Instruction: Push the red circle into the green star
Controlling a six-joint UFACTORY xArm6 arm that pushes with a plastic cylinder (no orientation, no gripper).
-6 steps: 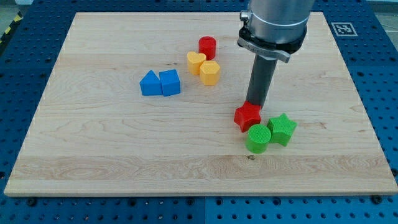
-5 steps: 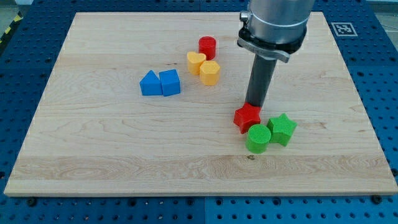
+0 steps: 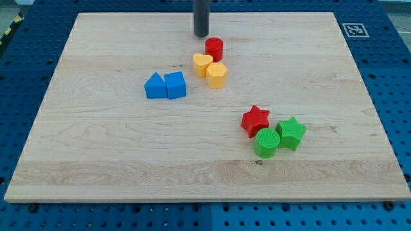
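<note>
The red circle (image 3: pixel 214 48) stands near the view's top, just above a yellow heart (image 3: pixel 202 63) and a yellow hexagon (image 3: pixel 217 75). The green star (image 3: pixel 291 132) lies at the lower right, touching a green circle (image 3: pixel 266 142) and close to a red star (image 3: pixel 255 120). My tip (image 3: pixel 201 34) rests on the board just up and left of the red circle, a small gap apart. It is far from the green star.
A blue triangle (image 3: pixel 154 86) and a blue block (image 3: pixel 174 85) sit side by side left of centre. The wooden board (image 3: pixel 96 160) lies on a blue perforated table. A marker tag (image 3: pixel 353 29) is at the board's top right corner.
My tip has left the red star and moved up and left across the board to beside the red circle. The blocks have not moved.
</note>
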